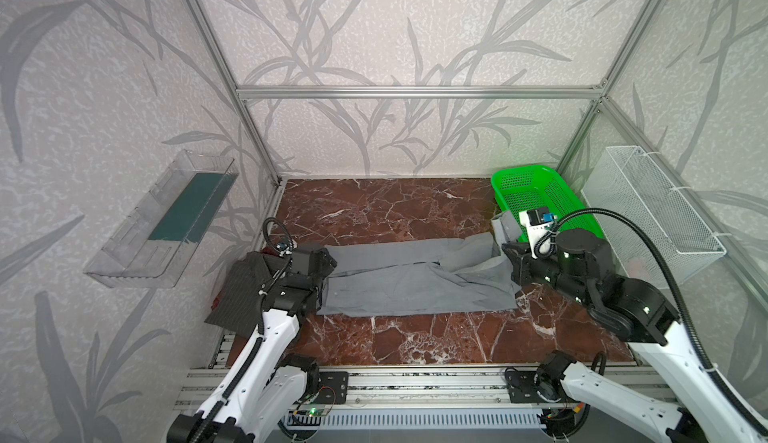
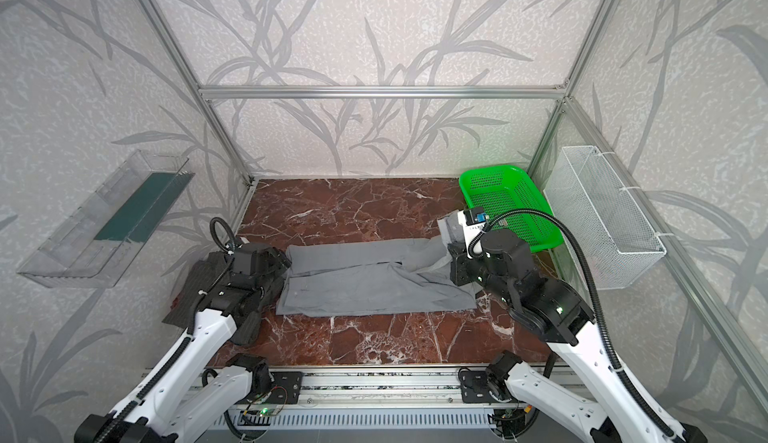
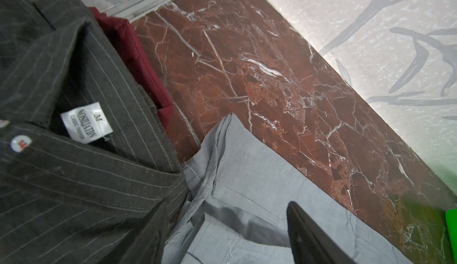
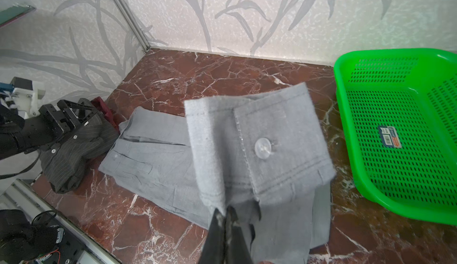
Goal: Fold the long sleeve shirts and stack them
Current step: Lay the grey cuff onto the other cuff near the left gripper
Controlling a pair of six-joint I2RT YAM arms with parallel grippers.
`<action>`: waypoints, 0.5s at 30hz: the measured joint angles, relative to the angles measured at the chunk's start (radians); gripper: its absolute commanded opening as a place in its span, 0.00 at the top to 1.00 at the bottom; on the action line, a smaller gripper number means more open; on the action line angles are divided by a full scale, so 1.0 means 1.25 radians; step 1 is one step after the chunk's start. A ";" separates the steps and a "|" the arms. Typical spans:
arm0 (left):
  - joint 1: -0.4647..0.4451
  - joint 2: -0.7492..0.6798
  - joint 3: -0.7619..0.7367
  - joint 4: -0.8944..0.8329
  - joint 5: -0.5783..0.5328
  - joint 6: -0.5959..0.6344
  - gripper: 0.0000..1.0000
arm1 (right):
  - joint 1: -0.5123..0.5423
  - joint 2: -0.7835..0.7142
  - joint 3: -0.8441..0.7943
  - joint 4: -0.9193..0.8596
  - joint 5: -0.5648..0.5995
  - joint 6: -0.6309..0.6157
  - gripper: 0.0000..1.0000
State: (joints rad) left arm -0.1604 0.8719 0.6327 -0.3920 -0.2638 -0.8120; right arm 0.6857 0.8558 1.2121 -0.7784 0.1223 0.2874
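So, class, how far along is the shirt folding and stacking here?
Looks done: the grey shirt lies flat in a long strip on the marble table. In hand: the right claw is shut on its buttoned cuff, lifted; the left claw hangs open at the other end. Left: laying that sleeve in, folding the strip, stacking with the bunched pinstriped shirt.

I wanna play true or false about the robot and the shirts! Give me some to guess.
The green basket has a shirt in it. False: only a sticker shows inside.
The right pincer pinches the cuff of the grey shirt. True.
The striped shirt lies next to the basket. False: it lies at the table's left side, across from the basket.
A dark red cloth peeks out under the striped shirt. True.
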 measured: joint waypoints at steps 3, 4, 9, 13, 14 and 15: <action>0.003 -0.010 0.032 -0.035 0.003 0.017 0.22 | 0.059 0.041 0.008 0.026 0.015 -0.006 1.00; 0.003 -0.017 0.037 -0.046 0.004 0.023 0.21 | 0.084 0.051 0.008 0.026 0.031 -0.005 1.00; 0.003 -0.052 0.044 -0.099 0.008 0.049 0.19 | 0.150 0.036 -0.053 0.052 0.083 0.013 1.00; 0.003 -0.057 0.056 -0.133 0.019 0.064 0.17 | 0.162 0.062 -0.063 0.062 0.085 0.012 1.00; 0.003 -0.057 0.063 -0.140 0.021 0.070 0.17 | 0.165 0.078 -0.060 0.069 0.084 0.009 1.00; 0.003 -0.056 0.070 -0.146 0.023 0.076 0.17 | 0.167 0.094 -0.057 0.077 0.084 0.005 1.00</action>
State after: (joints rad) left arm -0.1570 0.8021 0.7208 -0.5743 -0.2356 -0.7170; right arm 0.8944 0.9733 1.1408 -0.6819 0.2268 0.2943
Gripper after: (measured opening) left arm 0.830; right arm 0.047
